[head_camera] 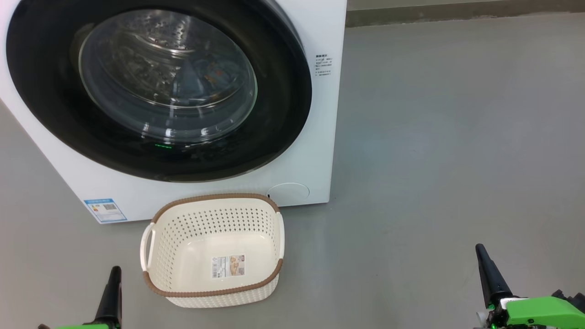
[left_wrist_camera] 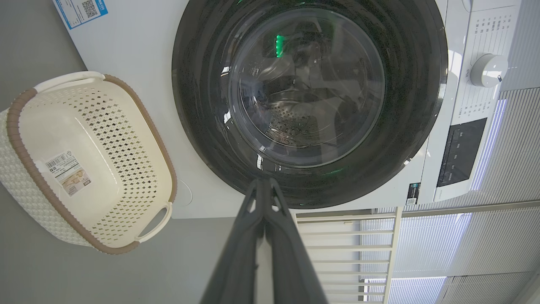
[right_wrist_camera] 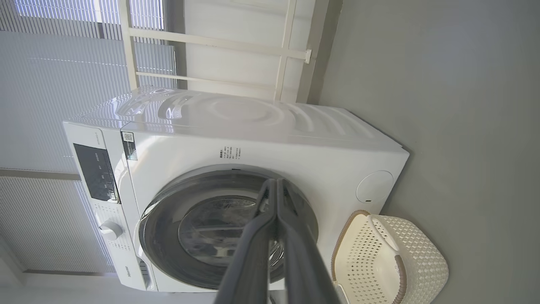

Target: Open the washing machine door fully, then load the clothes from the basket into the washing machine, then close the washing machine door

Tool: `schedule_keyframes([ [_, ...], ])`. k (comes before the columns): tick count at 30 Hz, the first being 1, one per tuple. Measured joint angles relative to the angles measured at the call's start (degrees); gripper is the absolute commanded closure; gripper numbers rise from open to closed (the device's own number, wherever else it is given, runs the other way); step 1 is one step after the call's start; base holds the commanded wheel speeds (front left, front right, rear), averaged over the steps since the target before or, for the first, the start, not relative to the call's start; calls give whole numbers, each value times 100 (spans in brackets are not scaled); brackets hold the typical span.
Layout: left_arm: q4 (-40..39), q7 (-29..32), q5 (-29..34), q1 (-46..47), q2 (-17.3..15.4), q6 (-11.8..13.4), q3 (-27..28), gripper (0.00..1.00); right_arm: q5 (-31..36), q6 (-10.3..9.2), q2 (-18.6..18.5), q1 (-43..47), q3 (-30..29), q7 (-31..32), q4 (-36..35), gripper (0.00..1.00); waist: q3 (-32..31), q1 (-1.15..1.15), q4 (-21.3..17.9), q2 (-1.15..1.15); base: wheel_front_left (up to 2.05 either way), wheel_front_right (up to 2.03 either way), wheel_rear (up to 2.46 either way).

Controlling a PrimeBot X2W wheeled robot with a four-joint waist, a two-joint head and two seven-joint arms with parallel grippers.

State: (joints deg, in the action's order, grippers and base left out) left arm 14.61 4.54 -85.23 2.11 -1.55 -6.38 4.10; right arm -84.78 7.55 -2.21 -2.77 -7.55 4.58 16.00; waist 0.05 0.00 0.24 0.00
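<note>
The white washing machine (head_camera: 320, 137) stands ahead with its door (head_camera: 279, 119), a glossy black rim around clear glass, shut flush against the front. Through the glass I make out a bit of light-blue fabric with orange marks, the clothes (head_camera: 208, 75), inside the drum. The cream basket (head_camera: 212, 197) sits on the floor just below the door and holds nothing but a sticker on its bottom. My left gripper (head_camera: 115, 270) is shut, low at the left of the basket. My right gripper (head_camera: 479, 249) is shut, far right of the basket. Both wrist views show their fingers (left_wrist_camera: 263, 185) (right_wrist_camera: 276, 185) pressed together, pointing at the door.
Grey floor (head_camera: 434, 160) spreads to the right of the machine up to a dark baseboard (head_camera: 457, 16). A control panel with a round dial (left_wrist_camera: 488, 69) runs along the machine's top. A white frame (left_wrist_camera: 350, 236) and window blinds stand behind it.
</note>
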Motion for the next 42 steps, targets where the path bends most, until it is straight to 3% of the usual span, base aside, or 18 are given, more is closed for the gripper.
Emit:
schedule_keyframes([
  [11,53,162,-671,155,-15,-44,46,100,-695,0,-3,-88,-27,147,-25,100,13,0,-25,0,0,0,0],
  [42,55,163,-673,182,-16,-45,52,100,-716,0,-4,-106,-29,147,-26,100,13,0,-25,0,0,0,0],
])
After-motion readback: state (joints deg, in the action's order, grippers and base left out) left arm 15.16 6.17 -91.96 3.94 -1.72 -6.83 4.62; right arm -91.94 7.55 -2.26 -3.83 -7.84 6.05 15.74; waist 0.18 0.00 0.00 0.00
